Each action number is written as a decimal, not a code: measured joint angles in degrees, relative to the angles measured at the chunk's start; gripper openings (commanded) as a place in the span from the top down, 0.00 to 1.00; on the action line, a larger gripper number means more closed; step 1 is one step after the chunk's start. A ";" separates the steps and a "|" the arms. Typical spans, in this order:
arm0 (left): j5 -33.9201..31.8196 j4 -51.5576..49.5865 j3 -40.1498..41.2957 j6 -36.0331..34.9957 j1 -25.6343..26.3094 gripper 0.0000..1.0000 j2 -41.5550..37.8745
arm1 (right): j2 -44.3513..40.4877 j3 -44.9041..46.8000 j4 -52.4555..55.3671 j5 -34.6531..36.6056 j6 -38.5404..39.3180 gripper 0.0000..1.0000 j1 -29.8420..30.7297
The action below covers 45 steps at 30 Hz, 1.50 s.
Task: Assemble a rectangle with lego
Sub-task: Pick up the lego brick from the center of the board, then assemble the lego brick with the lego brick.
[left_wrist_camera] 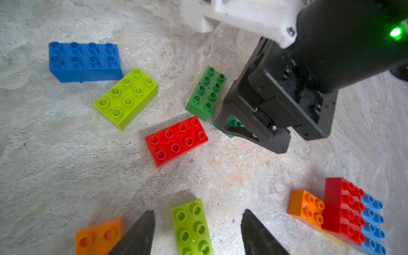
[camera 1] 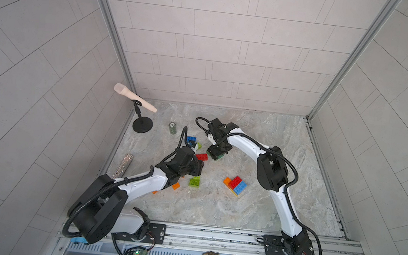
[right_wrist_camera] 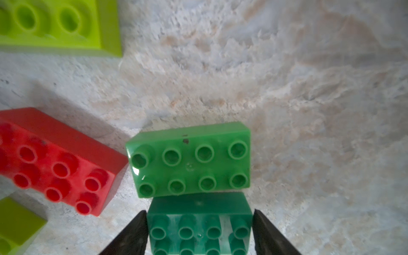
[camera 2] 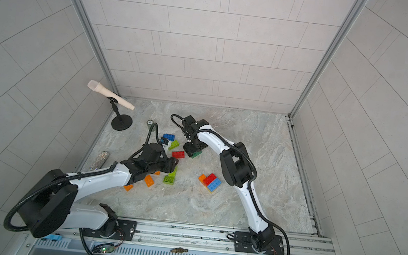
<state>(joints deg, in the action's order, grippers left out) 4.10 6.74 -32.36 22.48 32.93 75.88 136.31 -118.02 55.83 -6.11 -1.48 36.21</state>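
The step in hand looks like picking up bricks for the build. The right tool (right_wrist_camera: 199, 211) is closed across the length of a dark green brick (right_wrist_camera: 199, 229), one finger against each short end. The blurred close view does not show whether the brick is off the table (camera 1: 274, 146) yet. A second green brick (right_wrist_camera: 189, 161) lies just beside it.

The left tool (left_wrist_camera: 198, 211) is about half open and holds nothing. It straddles a lime brick (left_wrist_camera: 192, 227) with a gap on each side.

The started block (camera 1: 235, 185) of orange, red and blue bricks sits at about 5 o'clock from the right tool in both top views.

Next, the green brick probably needs a clean lift, a carry to that block, squared studs and a firm press. No lettering can be read on any brick.
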 measured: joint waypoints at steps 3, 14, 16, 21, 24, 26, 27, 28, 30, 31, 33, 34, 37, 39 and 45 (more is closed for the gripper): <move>0.04 -0.13 -0.02 0.00 0.00 0.33 0.00 | 0.09 0.02 0.13 0.11 0.02 0.30 0.00; 0.17 -0.94 -0.02 -0.59 0.00 0.33 -0.11 | -2.95 5.01 -1.64 0.00 -0.26 0.46 0.00; 0.17 -1.09 -0.02 -1.64 0.13 0.34 -0.39 | -6.34 9.62 -2.08 -0.17 -0.46 0.50 0.00; -0.37 0.35 0.02 -6.80 3.91 0.33 -1.66 | -18.86 21.29 -3.48 -0.44 -0.66 0.67 0.00; -0.11 3.06 0.02 -8.83 6.88 0.34 -1.46 | -25.29 25.40 -4.44 -0.55 -0.68 0.73 0.31; 0.22 4.81 0.02 -9.22 7.85 0.34 -0.59 | -27.69 27.85 -5.22 -0.37 -0.68 0.75 1.01; 0.24 5.64 0.02 -9.27 7.98 0.34 0.13 | -28.44 29.40 -5.57 -0.31 -0.66 0.76 1.62; 0.33 6.36 0.04 -9.25 7.98 0.34 0.87 | -28.65 30.84 -5.73 -0.31 -0.66 0.77 2.27; 0.46 7.17 0.15 -9.27 7.98 0.35 1.97 | -28.39 33.40 -5.97 -0.35 -0.66 0.79 3.32; 0.59 7.52 0.31 -9.35 7.98 0.35 2.49 | -28.15 34.77 -5.95 -0.37 -0.63 0.79 3.91; 0.61 7.93 0.79 -9.51 7.98 0.35 2.91 | -27.96 36.61 -5.90 -0.57 -0.55 0.81 4.74; 0.61 8.00 1.03 -9.53 7.98 0.35 2.93 | -27.96 37.20 -5.88 -0.70 -0.48 0.81 4.98; 0.59 8.04 1.42 -9.73 7.98 0.35 2.93 | -27.96 38.03 -6.01 -0.98 -0.39 0.82 5.09; 0.59 8.09 1.53 -9.75 7.98 0.35 2.93 | -27.96 38.47 -6.43 -1.16 -0.26 0.83 5.07; 0.59 8.28 1.53 -9.77 7.98 0.35 2.93 | -27.96 39.52 -6.71 -1.18 0.00 0.84 5.01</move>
<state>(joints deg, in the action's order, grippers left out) 4.69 15.03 -30.83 12.71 40.91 78.81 108.36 -78.50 49.12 -7.29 -1.48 41.21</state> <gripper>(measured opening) 0.654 0.670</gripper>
